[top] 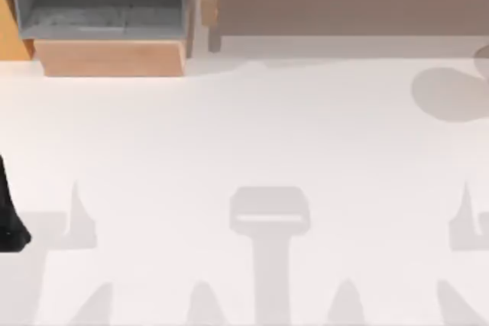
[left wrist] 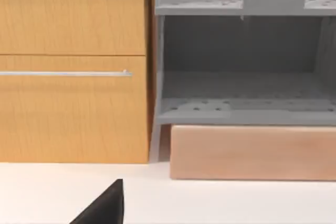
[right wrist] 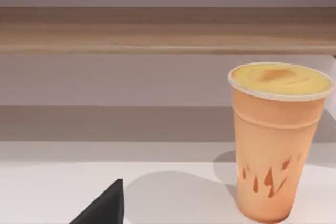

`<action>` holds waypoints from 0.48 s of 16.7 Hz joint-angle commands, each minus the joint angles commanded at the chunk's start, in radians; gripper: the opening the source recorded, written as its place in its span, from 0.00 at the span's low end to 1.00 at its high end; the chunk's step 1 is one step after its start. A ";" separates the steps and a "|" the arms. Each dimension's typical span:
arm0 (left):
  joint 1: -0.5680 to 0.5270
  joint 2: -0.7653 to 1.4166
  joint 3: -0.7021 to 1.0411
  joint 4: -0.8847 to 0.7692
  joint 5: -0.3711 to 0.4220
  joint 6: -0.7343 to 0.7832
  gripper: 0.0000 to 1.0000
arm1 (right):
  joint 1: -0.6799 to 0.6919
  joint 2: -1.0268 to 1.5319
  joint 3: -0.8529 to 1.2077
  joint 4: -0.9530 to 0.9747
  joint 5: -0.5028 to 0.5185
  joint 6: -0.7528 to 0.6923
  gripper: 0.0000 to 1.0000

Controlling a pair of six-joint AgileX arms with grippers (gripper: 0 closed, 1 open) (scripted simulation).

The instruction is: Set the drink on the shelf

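Drink (right wrist: 276,145): tapered orange cup with darker flame-like marks low on side, pale rim, smooth yellow top; stands upright on white table (top: 244,150), in front of shelf (right wrist: 157,30), apart from it

Shelf: light-brown wooden plank top, shadowed grey-brown recess below, slim wooden leg (top: 215,40) at its left end; sits at table's far edge, right of centre

Grey-lined box (top: 103,5) with pale wood front at far left; beside it orange wood-grain cabinet (left wrist: 73,66) with thin metal bar handle (left wrist: 65,73)

Left arm (top: 9,211): dark shape at table's left edge

Grippers: cannot tell whether spread or pressed together
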 joint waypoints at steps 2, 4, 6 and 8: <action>0.000 0.000 0.000 0.000 0.000 0.000 1.00 | 0.000 0.000 0.000 0.000 0.000 0.000 1.00; 0.000 0.000 0.000 0.000 0.000 0.000 1.00 | -0.005 0.030 0.010 0.030 -0.004 0.000 1.00; 0.000 0.000 0.000 0.000 0.000 0.000 1.00 | -0.016 0.103 0.031 0.102 -0.013 0.000 1.00; 0.000 0.000 0.000 0.000 0.000 0.000 1.00 | -0.031 0.219 0.059 0.208 -0.028 0.000 1.00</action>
